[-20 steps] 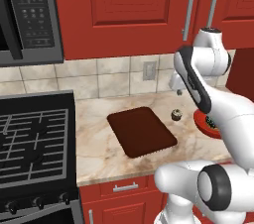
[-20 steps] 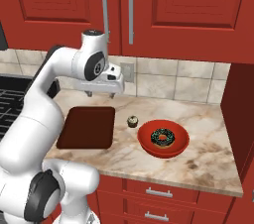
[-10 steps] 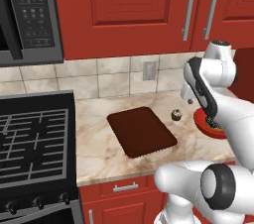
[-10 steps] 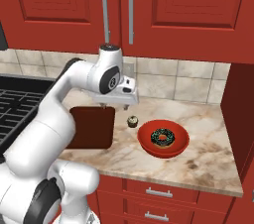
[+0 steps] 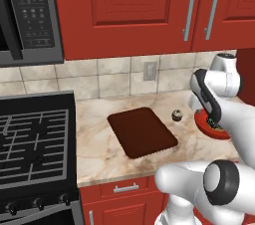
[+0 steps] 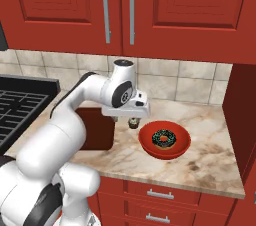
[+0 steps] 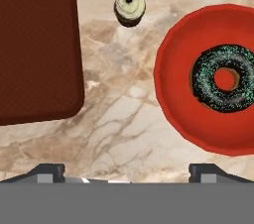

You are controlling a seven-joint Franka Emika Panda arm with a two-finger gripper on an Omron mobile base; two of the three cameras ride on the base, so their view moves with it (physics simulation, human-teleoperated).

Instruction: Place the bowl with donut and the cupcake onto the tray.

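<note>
Left base view: tray [image 5: 142, 132] mid-counter, cupcake [image 5: 177, 115] just off its right edge, bowl [image 5: 210, 124] further right toward the counter's right end, partly behind the arm. Shifted right since a second ago, now left of the bowl.

Right base view: gripper [image 6: 131, 119] above the gap between tray [image 6: 97, 129] and bowl [image 6: 165, 140], cupcake [image 6: 133, 123] ahead of it. Earlier over the tray.

Hand view: jaws spread wide, holding nothing (fingertips [image 7: 45, 170] low in frame). Bowl [image 7: 171, 79] with donut [image 7: 225, 79] ahead-right, cupcake [image 7: 129, 7] ahead, tray [image 7: 37, 44] left. Bowl round, so no long axis to match.
</note>
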